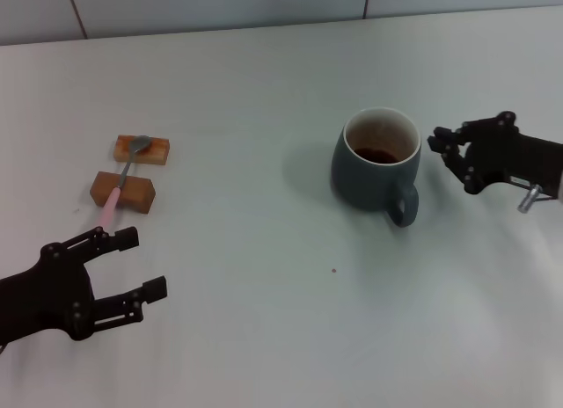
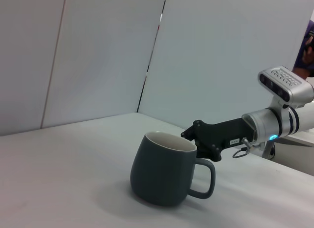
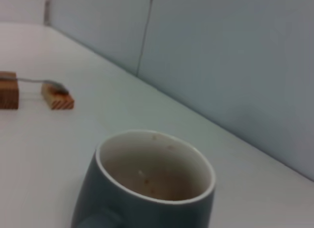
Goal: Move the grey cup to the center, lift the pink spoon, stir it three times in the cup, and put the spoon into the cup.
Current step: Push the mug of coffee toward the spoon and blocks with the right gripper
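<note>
Left jaws stand spread, right jaws nearly closed, and both hold nothing. Left gripper hovers low near the table's front left, fingers pointing right, the spoon's pink handle end just beyond the far finger. Spoon bridges two wooden blocks, bowl on the far block and handle running over the near one and sloping down past it. It looks light, stiff and thin; the raised stretch of handle around the near block seems the best place to pinch, since the fingers can get beneath it there. Smooth and narrow, it could twist or slip in a loose grip.

Cup sits right of centre, upright, handle turned toward the front right. Ceramic, so likely heavy, hard, slick and chippable; the wall or rim offers a firmer hold than the loop. Right gripper moves just beside its right side, apart from it.

Head view alone shows both grippers and the spoon's pink handle. Left wrist view gives the cup's profile with the right gripper close behind its rim. Right wrist view looks into the cup's brown-flecked inside.
</note>
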